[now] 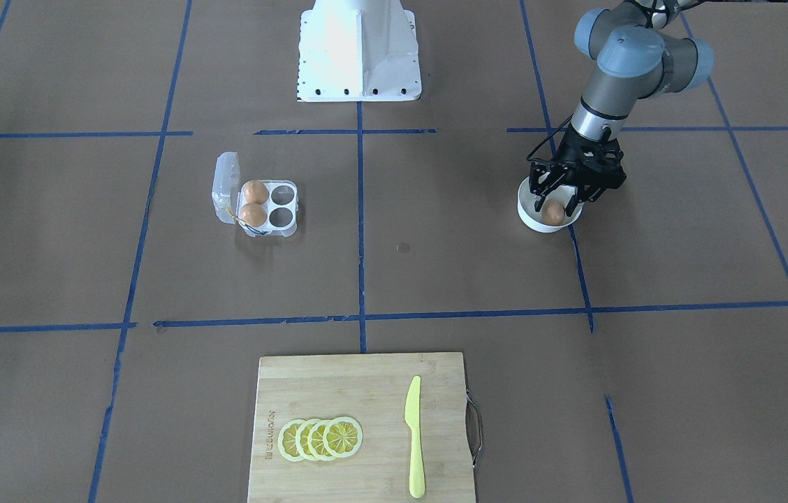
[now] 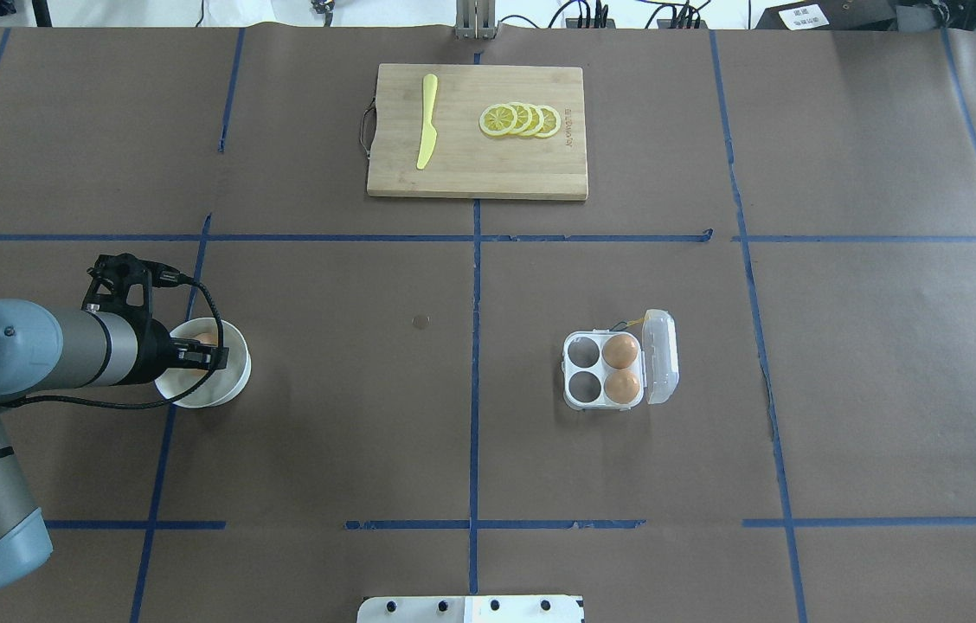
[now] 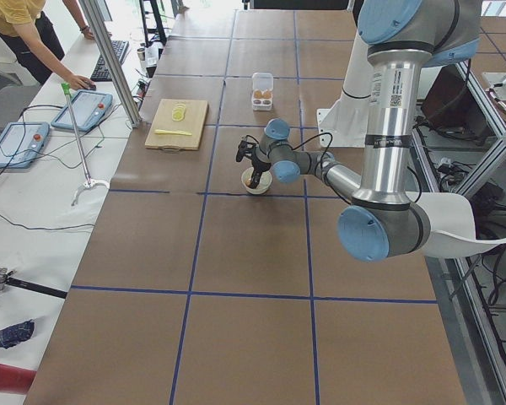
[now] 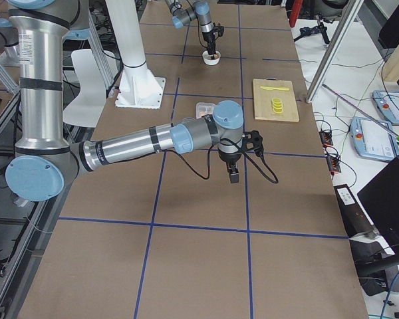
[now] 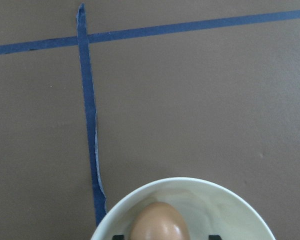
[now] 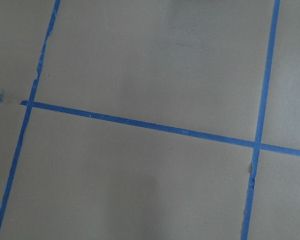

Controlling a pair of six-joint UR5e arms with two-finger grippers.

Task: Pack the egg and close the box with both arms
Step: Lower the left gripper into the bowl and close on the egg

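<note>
One orange-brown egg lies in a round white bowl. My left gripper reaches into the bowl, open, with a finger on each side of the egg. In the left wrist view the egg sits between two black fingertips that do not touch it. The clear four-cell box stands apart with its lid open. It holds two eggs and two cells are empty. My right gripper shows only in the exterior right view, above bare table; I cannot tell whether it is open or shut.
A bamboo cutting board with lemon slices and a yellow knife lies at the table's operator side. The white robot base stands at the opposite edge. A person stands beside the table.
</note>
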